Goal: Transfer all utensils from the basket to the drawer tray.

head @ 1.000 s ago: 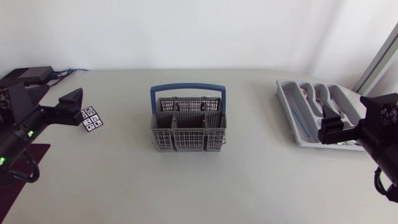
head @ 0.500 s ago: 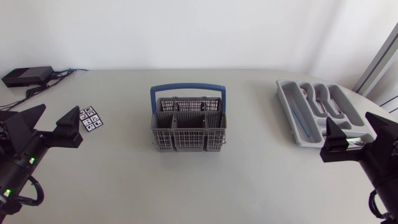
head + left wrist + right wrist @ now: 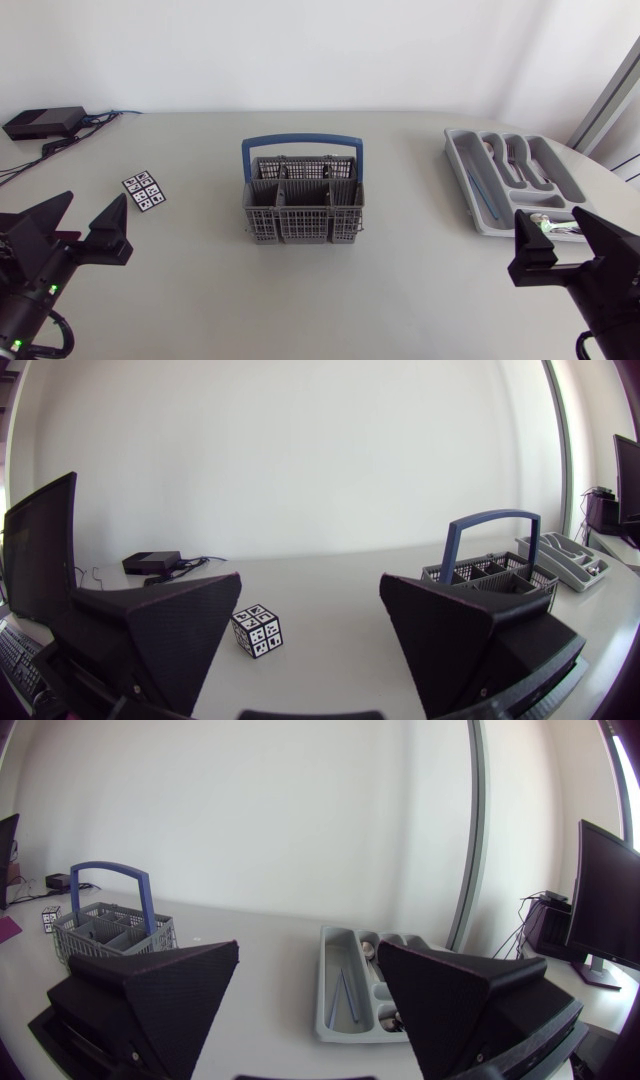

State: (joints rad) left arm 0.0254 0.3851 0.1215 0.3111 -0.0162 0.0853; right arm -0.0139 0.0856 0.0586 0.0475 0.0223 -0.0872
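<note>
**Both grippers hanging wide open, basket standing mid-table, tray off to the right**

The only printed marks are sitting on a small marker cube (image 3: 144,191), whose faces are showing black-and-white square patterns. There are no letters on it that can be made out. In the left wrist view the cube (image 3: 257,631) is lying ahead of the left gripper (image 3: 310,640), between its two fingers but well apart from both.

A flat black box (image 3: 45,121) with cables is resting at the far left corner of the table (image 3: 400,290).

The grey mesh basket (image 3: 303,195), with its blue handle standing upright, is sitting in the middle of the table. Nothing is blocking the way between it and either arm. Whether anything is lying in its compartments cannot be told.

The grey drawer tray (image 3: 515,180) is lying at the right, well apart from the basket. Forks (image 3: 517,152) are resting in a far compartment. Thin blue sticks (image 3: 483,190) are lying in the long compartment on the basket side. A spoon (image 3: 548,222) is lying across the near compartment.

In the head view the right gripper (image 3: 568,248) is hanging at the tray's near end, and one finger is covering the tray's corner. Its fingers are spread wide, holding and touching nothing.

The left gripper (image 3: 78,226) is hanging near the cube, on the side toward the table's near edge. Its fingers are equally wide apart and are gripping nothing.
</note>
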